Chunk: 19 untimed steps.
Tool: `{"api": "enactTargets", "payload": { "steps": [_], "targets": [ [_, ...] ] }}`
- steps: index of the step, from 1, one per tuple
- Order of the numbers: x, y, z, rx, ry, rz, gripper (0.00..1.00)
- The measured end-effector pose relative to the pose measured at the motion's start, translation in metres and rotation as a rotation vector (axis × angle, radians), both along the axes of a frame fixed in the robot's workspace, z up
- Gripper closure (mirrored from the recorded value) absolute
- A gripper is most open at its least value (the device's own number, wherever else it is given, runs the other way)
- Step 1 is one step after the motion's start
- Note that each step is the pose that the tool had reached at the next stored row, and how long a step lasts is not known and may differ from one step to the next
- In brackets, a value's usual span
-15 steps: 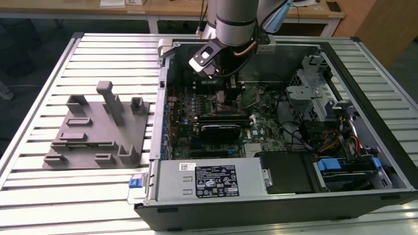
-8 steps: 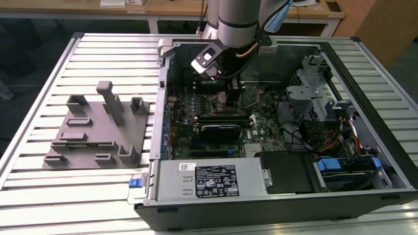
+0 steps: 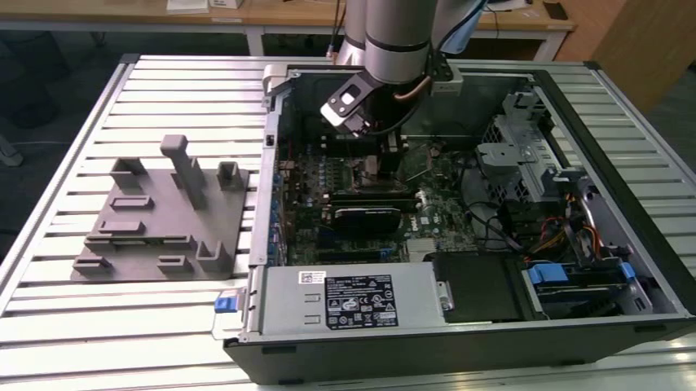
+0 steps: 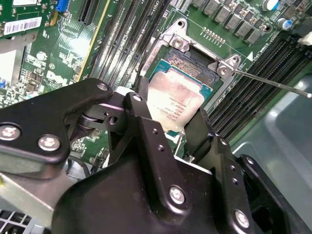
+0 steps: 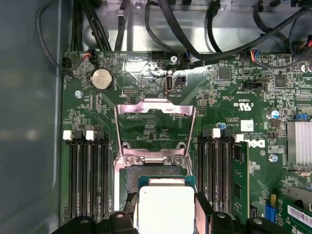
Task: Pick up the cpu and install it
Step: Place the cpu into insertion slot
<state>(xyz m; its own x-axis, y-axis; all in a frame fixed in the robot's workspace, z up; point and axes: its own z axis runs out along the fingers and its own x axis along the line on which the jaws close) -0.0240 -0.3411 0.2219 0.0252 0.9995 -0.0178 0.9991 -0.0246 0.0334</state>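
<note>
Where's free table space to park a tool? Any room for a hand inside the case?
Free: bare slats of the table beyond the grey fixture, and the strip nearer the camera, between fixture and table edge. Inside the case it's crowded: cables, boards, and the gripper holding the cpu over the socket.

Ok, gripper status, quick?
Gripper: closed on the cpu, at the open socket.
</note>
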Motion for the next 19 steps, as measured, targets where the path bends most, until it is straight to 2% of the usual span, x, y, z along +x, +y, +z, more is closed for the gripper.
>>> {"api": "enactTargets", "payload": {
  "steps": [19],
  "targets": [
    [0.0015,0.0026,-0.0102,-0.002,0.0,0.002,0.46]
  ]
}}
